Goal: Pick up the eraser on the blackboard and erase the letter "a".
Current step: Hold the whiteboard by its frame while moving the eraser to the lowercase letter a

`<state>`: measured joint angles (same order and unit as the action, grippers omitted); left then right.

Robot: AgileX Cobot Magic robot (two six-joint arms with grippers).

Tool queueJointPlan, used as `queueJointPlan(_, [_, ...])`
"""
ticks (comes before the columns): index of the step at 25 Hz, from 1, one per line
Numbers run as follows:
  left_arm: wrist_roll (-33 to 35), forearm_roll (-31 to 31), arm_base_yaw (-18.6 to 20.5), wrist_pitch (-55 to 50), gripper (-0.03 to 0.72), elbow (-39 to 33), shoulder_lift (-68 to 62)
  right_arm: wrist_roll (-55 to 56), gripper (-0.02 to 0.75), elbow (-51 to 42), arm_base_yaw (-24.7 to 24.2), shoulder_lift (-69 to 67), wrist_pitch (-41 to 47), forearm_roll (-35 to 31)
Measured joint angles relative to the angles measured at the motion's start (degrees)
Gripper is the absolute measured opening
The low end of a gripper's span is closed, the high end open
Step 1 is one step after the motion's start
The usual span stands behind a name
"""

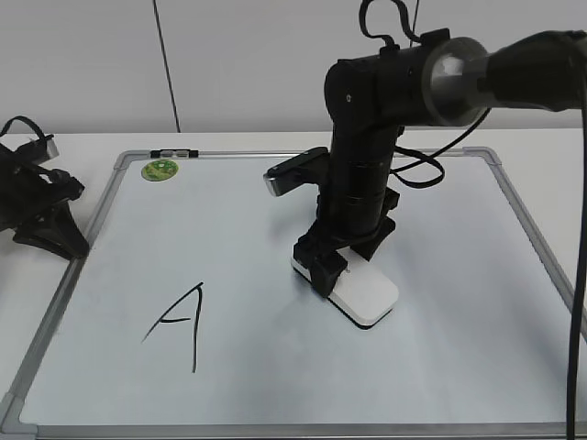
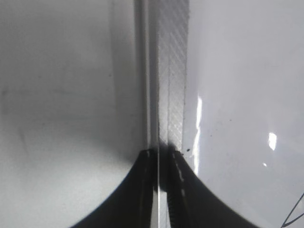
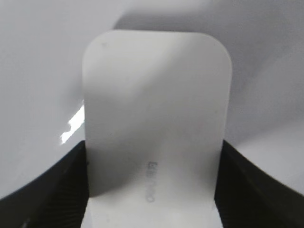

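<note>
The white eraser [image 1: 367, 295] lies flat on the blackboard [image 1: 459, 275], right of its middle. My right gripper [image 1: 332, 268] is shut on the eraser's far end. In the right wrist view the black fingers [image 3: 152, 161] press both long sides of the eraser [image 3: 154, 85], with its grey print between them. No lowercase letter "a" shows in any view. Only a large capital "A" [image 1: 179, 321] stands at the board's lower left. My left gripper [image 1: 69, 240] rests at the board's left frame. Its jaws [image 2: 161, 159] are shut and empty over the grey frame strip [image 2: 171, 71].
A round green magnet [image 1: 160, 170] sits at the board's far left corner, with a small dark clip [image 1: 174, 153] on the top frame beside it. The right arm's body [image 1: 367, 156] stands over the board's middle. A black cable [image 1: 578, 275] hangs at the right edge.
</note>
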<state>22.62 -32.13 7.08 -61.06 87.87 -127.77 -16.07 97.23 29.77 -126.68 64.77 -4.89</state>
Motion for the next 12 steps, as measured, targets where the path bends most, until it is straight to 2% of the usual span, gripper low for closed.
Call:
queueJointPlan(6, [0.0,0.0,0.0,0.0,0.043,0.0,0.0,0.4,0.531,0.8,0.1,-0.2,0.9,1.3])
queueJointPlan(12, [0.0,-0.3,0.0,0.0,0.044,0.0,0.0,0.8,0.531,1.1,-2.0,-0.3,1.4,1.6])
